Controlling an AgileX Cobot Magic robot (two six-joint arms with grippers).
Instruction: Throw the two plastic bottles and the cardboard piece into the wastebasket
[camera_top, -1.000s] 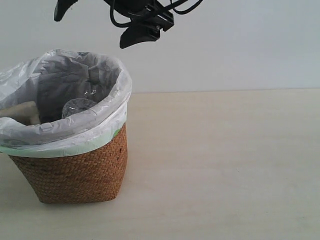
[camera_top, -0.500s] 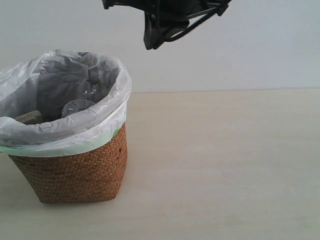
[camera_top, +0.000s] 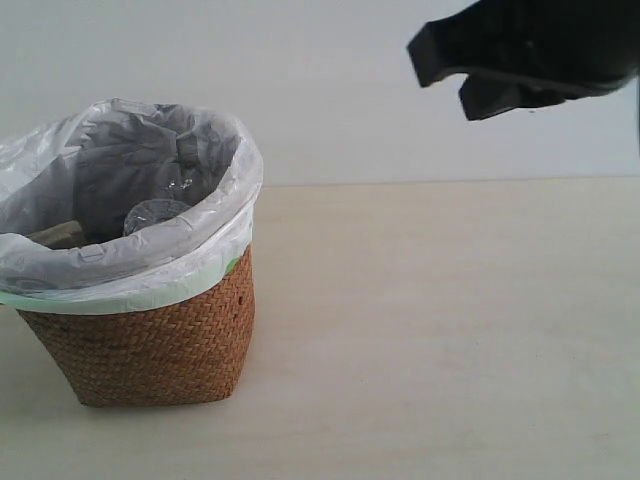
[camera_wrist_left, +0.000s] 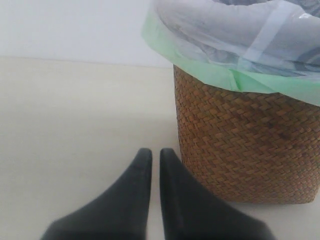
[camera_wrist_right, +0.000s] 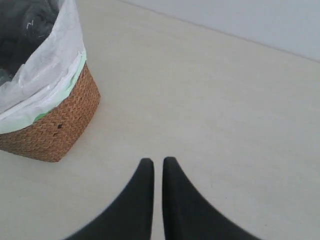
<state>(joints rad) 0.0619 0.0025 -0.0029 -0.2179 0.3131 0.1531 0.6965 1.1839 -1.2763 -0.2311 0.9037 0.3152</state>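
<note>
The wicker wastebasket (camera_top: 150, 340) stands on the left of the table, lined with a white bag. Inside it I see the clear base of one plastic bottle (camera_top: 155, 213) and a beige edge of the cardboard piece (camera_top: 55, 236); the other bottle is hidden. My right gripper (camera_top: 445, 78) hangs high at the upper right, well clear of the basket (camera_wrist_right: 50, 130). In its wrist view the right gripper (camera_wrist_right: 158, 161) is shut and holds nothing. My left gripper (camera_wrist_left: 155, 151) is shut and empty, low over the table beside the basket's wall (camera_wrist_left: 240, 145).
The pale wooden tabletop (camera_top: 440, 320) stretches to the right of the basket, with a plain light wall behind. The bag's pale green rim (camera_wrist_left: 210, 75) folds over the basket's edge.
The right gripper has swung from above the basket to the upper right and closed. The cardboard piece has dropped lower into the bag.
</note>
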